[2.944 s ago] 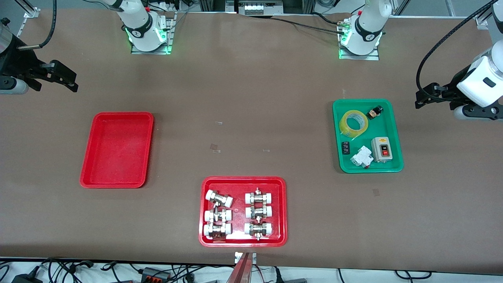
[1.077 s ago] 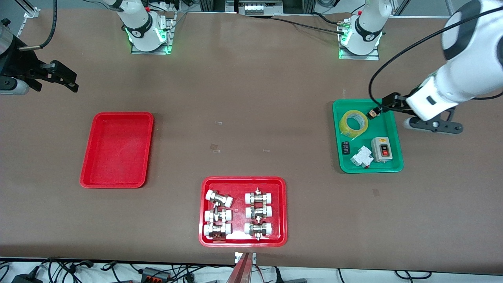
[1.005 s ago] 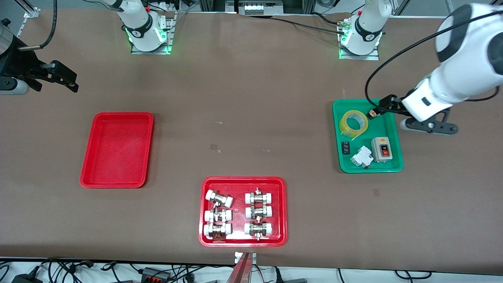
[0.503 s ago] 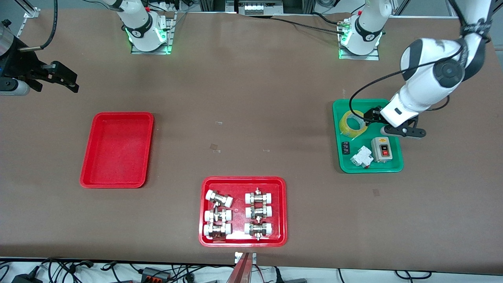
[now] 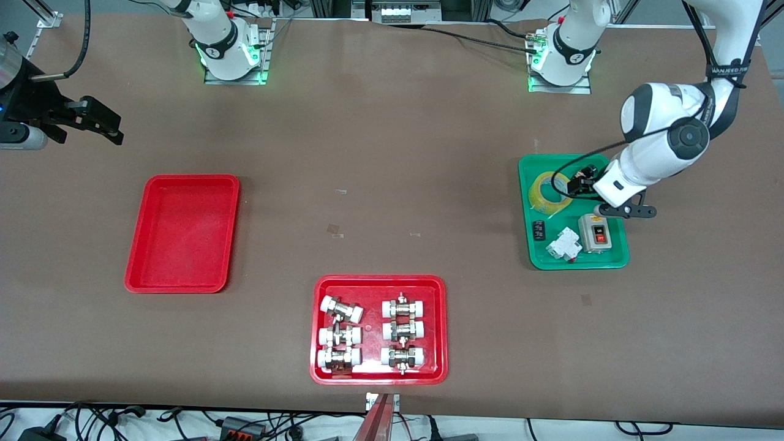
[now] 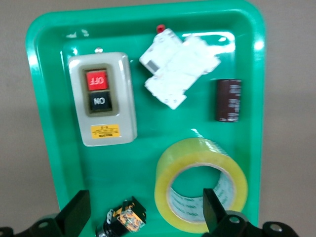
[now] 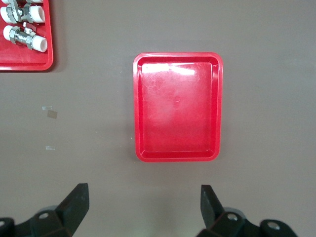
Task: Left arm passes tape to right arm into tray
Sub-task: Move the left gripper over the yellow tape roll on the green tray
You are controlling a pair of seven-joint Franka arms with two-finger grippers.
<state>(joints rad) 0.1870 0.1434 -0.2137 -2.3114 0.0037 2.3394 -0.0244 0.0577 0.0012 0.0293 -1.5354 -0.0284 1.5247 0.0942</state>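
right pincer (image 5: 92, 119) hangs over the desk (image 5: 392, 184) at the right arm's end, fingers (image 7: 74, 205) spread wide, holding nothing; right arm (image 5: 24, 104) waits there. red tray (image 5: 182, 233) lies flat on the desk below it, nearer the front camera, nothing in it. fittings tray (image 5: 379, 329) sits at mid desk, nearest the front camera, with six white-capped metal fittings (image 5: 340, 310) in two columns. green tray (image 5: 572, 211) lies toward the left arm's end. tape (image 5: 549, 193) lies flat in the green tray, in the part farther from the front camera, hole up. in the same tray: a small black-and-yellow part (image 6: 123, 221) just beside the tape, a grey on/off switch box (image 5: 594, 233), a white breaker (image 5: 563, 244), a dark cylinder (image 5: 539, 229). left arm (image 5: 664, 138) bends down over the green tray; left pincer (image 5: 580, 182) is low over the tape and the small part, fingers (image 6: 213, 212) apart, one over the tape's ring, gripping nothing.
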